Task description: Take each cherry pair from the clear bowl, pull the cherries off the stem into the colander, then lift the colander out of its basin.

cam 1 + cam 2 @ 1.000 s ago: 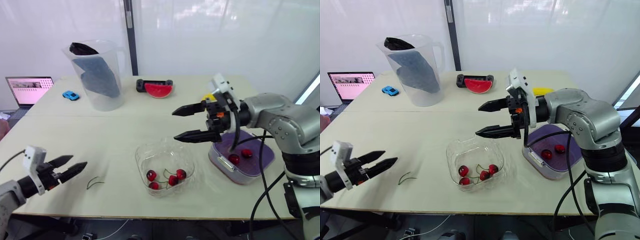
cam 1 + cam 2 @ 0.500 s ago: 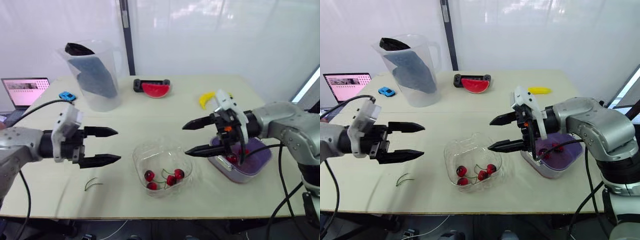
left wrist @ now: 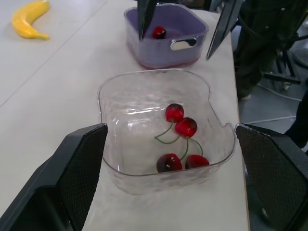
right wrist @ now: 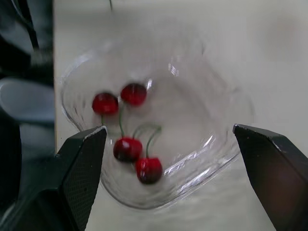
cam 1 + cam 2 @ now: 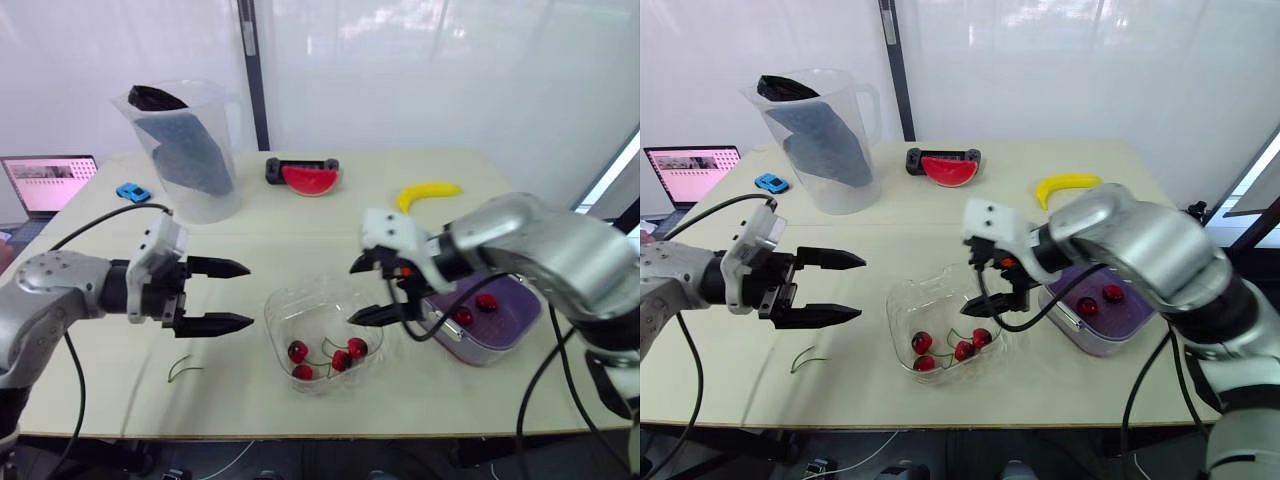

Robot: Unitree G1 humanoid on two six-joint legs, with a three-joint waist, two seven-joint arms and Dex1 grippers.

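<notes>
The clear bowl [image 5: 282, 312] sits near the table's front middle and holds two cherry pairs [image 5: 356, 347], still on their stems. To its right is the purple colander [image 5: 522, 300] in its basin, with two loose cherries [image 5: 487, 302] inside. My left gripper [image 5: 250, 295] is open, just left of the bowl and pointing at it. My right gripper [image 5: 351, 294] is open above the bowl's right rim. In the left wrist view the bowl [image 3: 111, 86] and its cherries [image 3: 185, 127] lie straight ahead. The right wrist view looks down on the cherries [image 4: 127, 148].
A loose green stem [image 5: 184, 368] lies on the table below my left gripper. At the back stand a clear pitcher [image 5: 185, 150], a blue toy car [image 5: 131, 191], a laptop [image 5: 45, 182], a watermelon slice [image 5: 312, 178] and a banana [image 5: 428, 193].
My left gripper rose from the front left edge and moved right toward the bowl. My right gripper came down and turned, and is now over the bowl's right rim.
</notes>
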